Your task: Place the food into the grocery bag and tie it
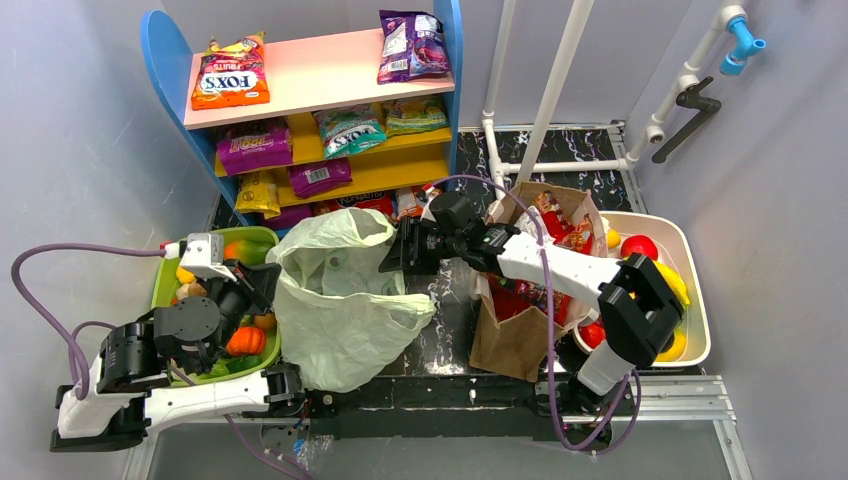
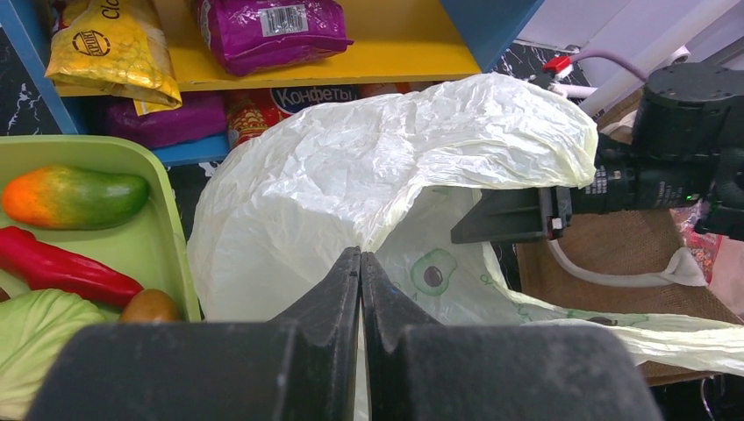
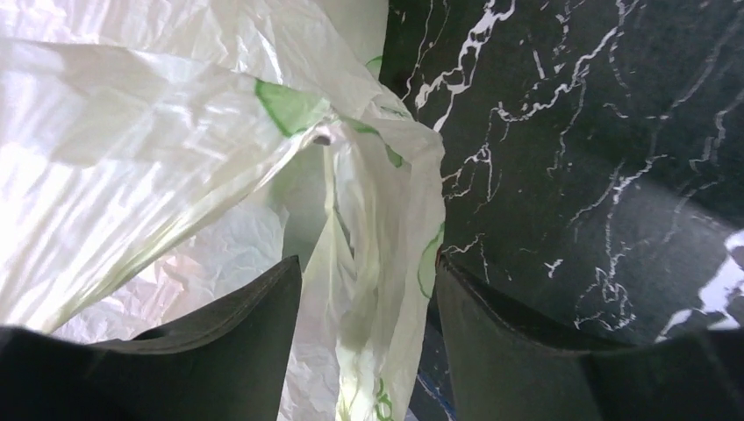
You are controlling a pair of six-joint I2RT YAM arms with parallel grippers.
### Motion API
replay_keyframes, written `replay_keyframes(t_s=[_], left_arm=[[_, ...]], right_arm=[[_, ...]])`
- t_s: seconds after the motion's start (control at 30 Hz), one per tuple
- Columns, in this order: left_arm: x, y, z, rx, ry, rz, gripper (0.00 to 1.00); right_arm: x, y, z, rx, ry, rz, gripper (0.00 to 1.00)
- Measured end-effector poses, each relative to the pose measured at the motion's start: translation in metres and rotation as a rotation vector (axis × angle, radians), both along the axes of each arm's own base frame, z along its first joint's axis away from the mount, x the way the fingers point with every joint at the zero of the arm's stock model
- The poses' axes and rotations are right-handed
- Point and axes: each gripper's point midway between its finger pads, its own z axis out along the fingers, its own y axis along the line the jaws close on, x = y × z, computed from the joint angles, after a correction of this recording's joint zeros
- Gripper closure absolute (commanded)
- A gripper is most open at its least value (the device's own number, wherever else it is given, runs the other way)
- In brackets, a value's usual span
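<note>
Right gripper point(image 3: 367, 261), jaws apart, astride a fold of the grocery bag point(image 3: 132, 149).

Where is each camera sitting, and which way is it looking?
Top camera: high behind the arms, looking down at the table; left gripper and right gripper flank the grocery bag.
Left wrist: on the left arm, facing the bag and shelf; its shut fingers show.
Right wrist: on the right arm, looking down at bag plastic and table; its open fingers straddle a fold.
Shared: all see the bag; left wrist sees the right gripper.
</note>
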Motion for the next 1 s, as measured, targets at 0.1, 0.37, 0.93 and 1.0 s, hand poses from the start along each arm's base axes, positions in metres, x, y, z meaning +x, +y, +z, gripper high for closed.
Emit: replay_keyframes(t_s=[0.1, 0.37, 0.93, 1.0], left_arm=[[0.0, 0.001, -0.001, 0.002, 0.003, 0.003, 1.0], [-0.003, 0.009, -0.002, -0.029, 0.0, 0.006, 1.0], [-0.002, -0.009, -0.006, -0.067, 0.02, -0.019, 0.85], [-0.001, -0.019, -0.006, -0.049, 0.026, -0.028, 0.75]], right_arm=[[-0.003, 0.007, -0.007, 0.005, 0.018, 0.02, 0.42], [-0.019, 0.018, -0.013, 0.01, 0.031, 0.079, 0.95], [0.001, -0.025, 0.097, -0.075, -0.255, -0.014, 0.99], [0.005, -0.035, 0.116, -0.087, -0.296, -0.027, 0.99]])
